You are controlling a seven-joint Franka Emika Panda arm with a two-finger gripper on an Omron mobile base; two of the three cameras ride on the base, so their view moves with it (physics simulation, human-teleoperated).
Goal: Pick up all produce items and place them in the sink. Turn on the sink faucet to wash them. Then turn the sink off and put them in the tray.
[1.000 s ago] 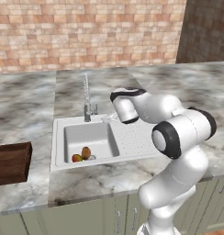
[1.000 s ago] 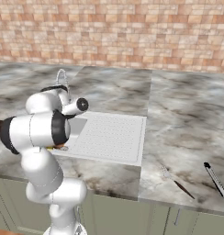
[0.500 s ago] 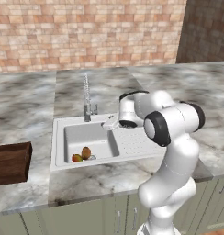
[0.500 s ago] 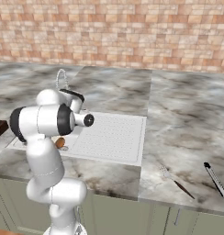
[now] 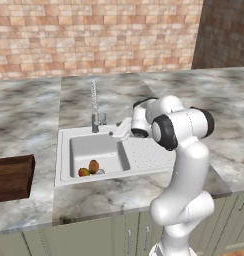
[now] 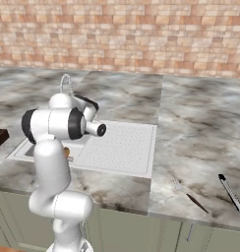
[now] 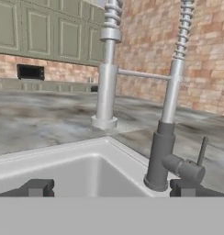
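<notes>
While jaws gape wide, gripper faces the slim chrome faucet.

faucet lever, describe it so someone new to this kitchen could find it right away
Start at the white sink set in the marble counter, then go to the tall chrome faucet at its back edge. The lever handle is the thin rod standing up from the side of the dark base, unlike the coiled spout above.
</notes>
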